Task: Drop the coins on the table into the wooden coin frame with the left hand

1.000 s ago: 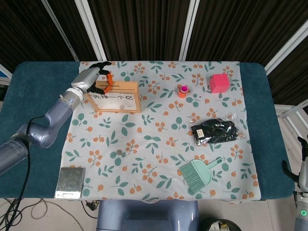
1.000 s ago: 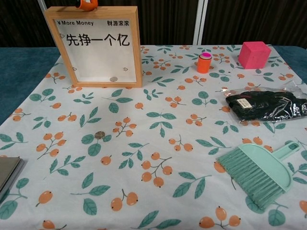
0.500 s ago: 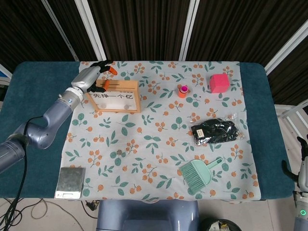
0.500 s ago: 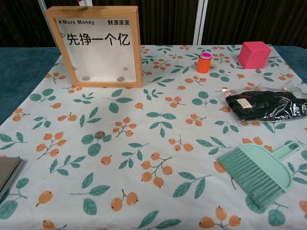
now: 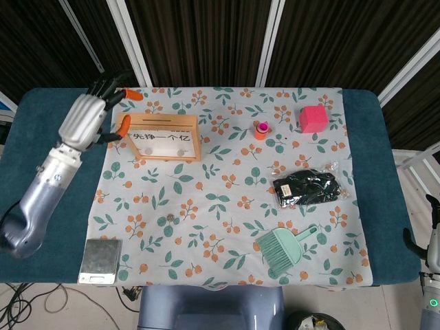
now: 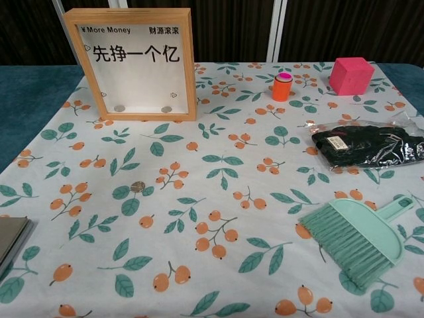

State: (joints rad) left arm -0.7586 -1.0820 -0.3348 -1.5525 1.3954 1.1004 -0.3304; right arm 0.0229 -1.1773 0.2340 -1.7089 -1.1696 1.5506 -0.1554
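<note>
The wooden coin frame [image 5: 165,137] stands upright at the back left of the floral cloth; in the chest view the wooden coin frame [image 6: 136,63] shows two coins [image 6: 119,108] lying on its bottom ledge behind the glass. One loose coin [image 5: 170,218] lies on the cloth in front, also seen as the loose coin [image 6: 137,187] in the chest view. My left hand [image 5: 91,118] hovers just left of the frame, fingers spread, holding nothing. My right hand [image 5: 430,234] only peeks in at the lower right edge of the head view, its fingers largely cut off.
A pink cube [image 5: 313,118] and a small orange bottle [image 5: 260,129] stand at the back right. A black pouch in plastic [image 5: 307,188] and a green hand brush [image 5: 285,247] lie on the right. A silver metal box [image 5: 100,260] sits at the front left.
My left hand has lifted off the frame's top and swung left and upward, fingers spreading. A second coin has appeared at the bottom of the frame.
</note>
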